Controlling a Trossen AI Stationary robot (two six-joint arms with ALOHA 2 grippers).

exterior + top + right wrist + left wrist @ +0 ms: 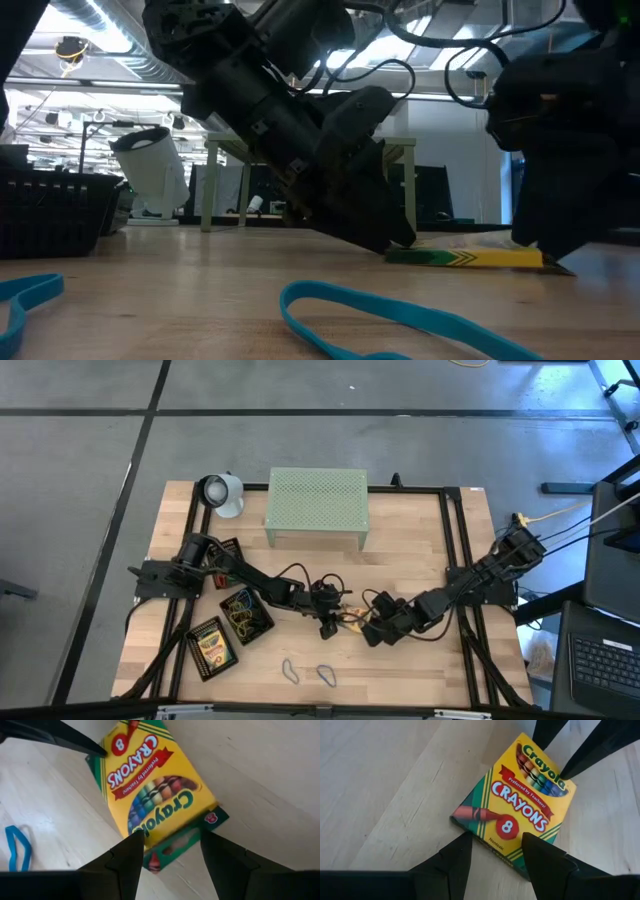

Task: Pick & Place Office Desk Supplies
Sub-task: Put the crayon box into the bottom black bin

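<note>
Near the middle of the table (410, 550) in the overhead frame, both grippers meet over one crayon box (516, 810) lying flat on the wood. The left gripper (497, 851) straddles the box's bottom end with its jaws set wide, and I cannot tell whether they touch it. The right gripper (170, 851) straddles the opposite end the same way, jaws wide, contact unclear. From overhead the box is partly hidden under the two wrists.

Bare wood lies open toward the lower centre, broken only by two rubber bands (308, 674) near the front edge. At lower left a second crayon box (211, 647) sits beside a black mesh tray (246, 614) holding yellow bands. The pale-green stand (317, 505) fills the upper centre.

In the table-level frame the dark arms block most of the background.
</note>
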